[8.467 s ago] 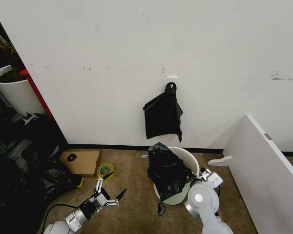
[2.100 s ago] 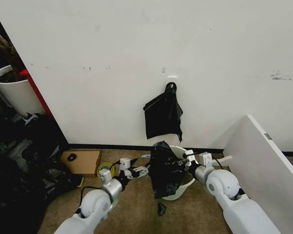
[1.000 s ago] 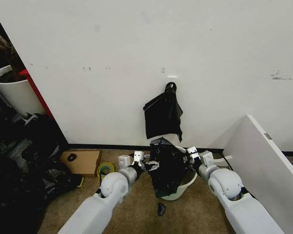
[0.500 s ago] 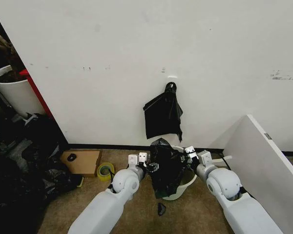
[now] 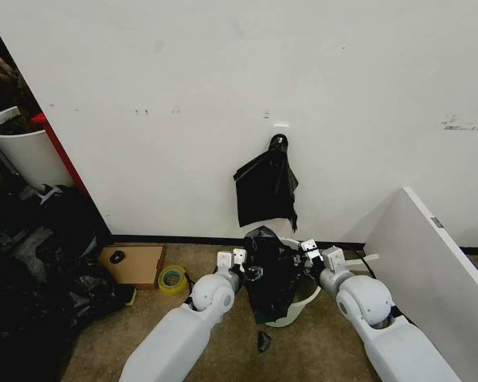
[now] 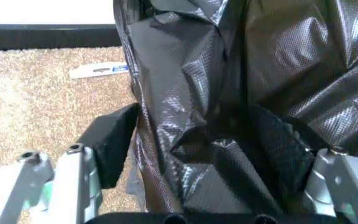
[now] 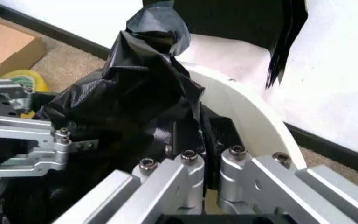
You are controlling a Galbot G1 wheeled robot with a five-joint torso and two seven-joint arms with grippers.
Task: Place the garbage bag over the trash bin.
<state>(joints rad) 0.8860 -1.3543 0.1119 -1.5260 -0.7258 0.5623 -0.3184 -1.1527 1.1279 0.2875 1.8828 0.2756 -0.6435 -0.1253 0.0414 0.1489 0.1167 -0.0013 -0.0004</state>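
Since earlier: both arms have closed in on the bin from either side; the left one, low and well off to the left before, is now up against the bag.
Left pincer (image 6: 197,154): at the left flank of the thin, glossy black crinkled garbage bag (image 5: 269,270); its jaws stand wide, with a fold of film lying between the dark pads (image 6: 113,140), not visibly pinched.
Garbage bag: bunched in a loose heap, draped over the near-left rim and down the outside wall of the bin, its top peak standing above the rim; the mouth is not spread round the rim.
Trash bin (image 5: 307,296): round cream-white plastic bucket with a rolled rim, on the brown carpet floor (image 5: 215,263) close to the white wall (image 5: 223,95), part of its far-right rim bare.
Right pincer (image 7: 195,140): at the bin's right rim, jaws narrow and nipped on a pleat of the bag's film beside the cream wall (image 7: 253,116).
Handling: the film looks very light, limp and slippery, likely to slide from a shallow pinch and to tear if dragged on the rim.
Where to hold: judged best at the mouth hem, on opposite sides, pulling outward over the rolled rim.
Behind: a flat black bag bundle (image 5: 266,185) hangs on the wall above.
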